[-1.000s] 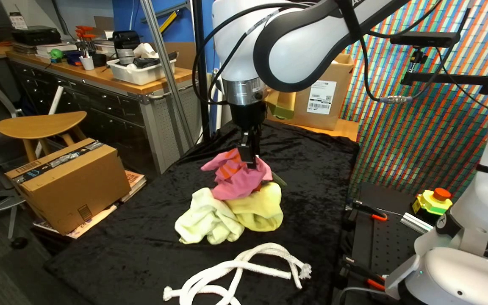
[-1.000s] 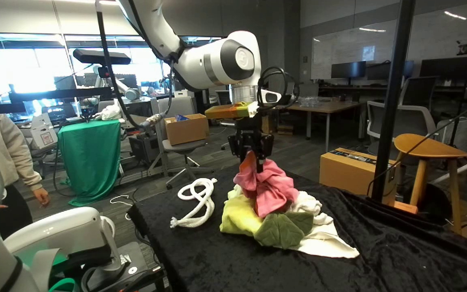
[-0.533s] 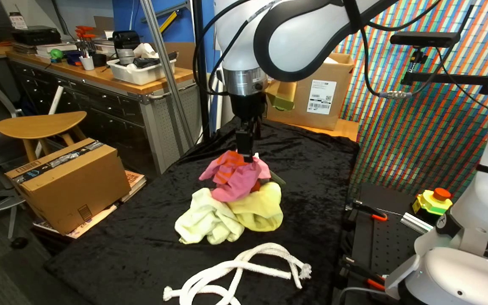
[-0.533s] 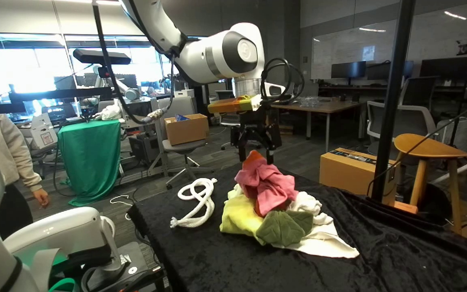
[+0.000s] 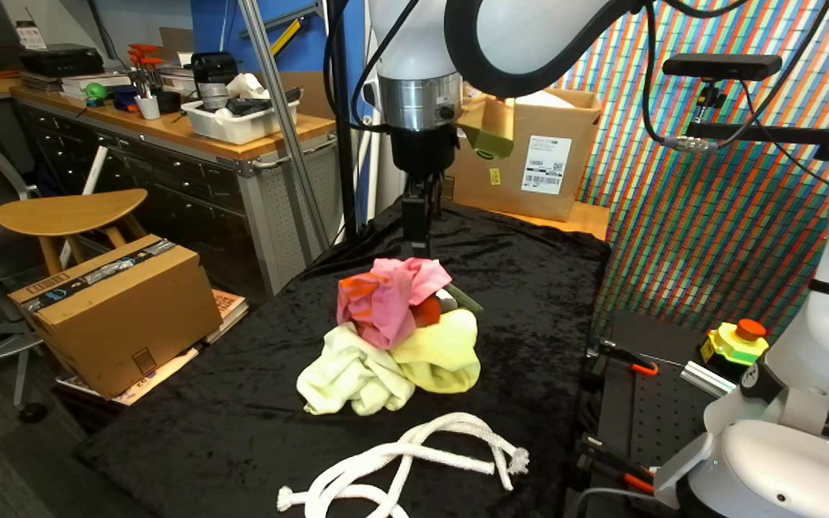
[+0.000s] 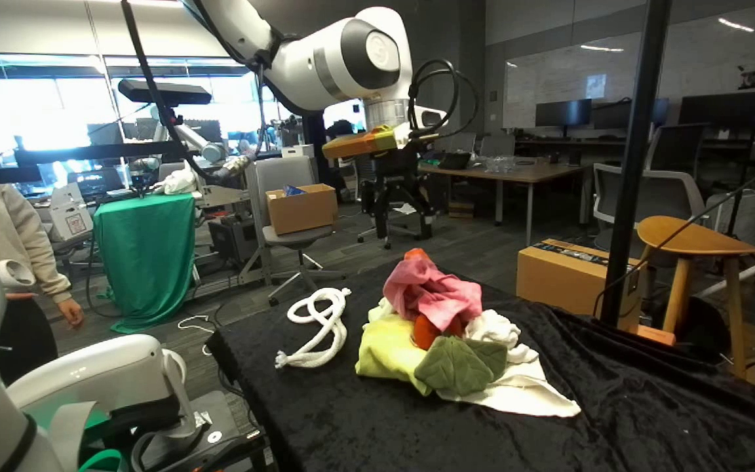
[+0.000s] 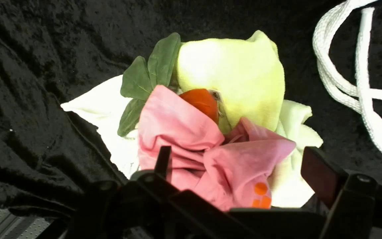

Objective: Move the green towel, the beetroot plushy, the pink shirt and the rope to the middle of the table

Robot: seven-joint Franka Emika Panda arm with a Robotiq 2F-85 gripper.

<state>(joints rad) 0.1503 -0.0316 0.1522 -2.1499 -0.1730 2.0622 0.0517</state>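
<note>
Gripper [image 6: 404, 236] higher, pink shirt [image 6: 431, 295] shifted, rope [image 5: 406, 450] unmoved

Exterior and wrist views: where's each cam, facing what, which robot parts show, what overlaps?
An exterior view: off the robot, higher than the table, facing past the pink shirt toward a grey chair; arm, open gripper and base (lower left) show.
An exterior view: also raised, facing down past the rope, workbench upper left; arm, gripper and base (lower right) show.
Wrist view: on the arm, facing down at the pink shirt; robot parts: gripper only, at bottom.
Both exterior views share table, pink shirt, rope, arm, gripper, base.
</note>
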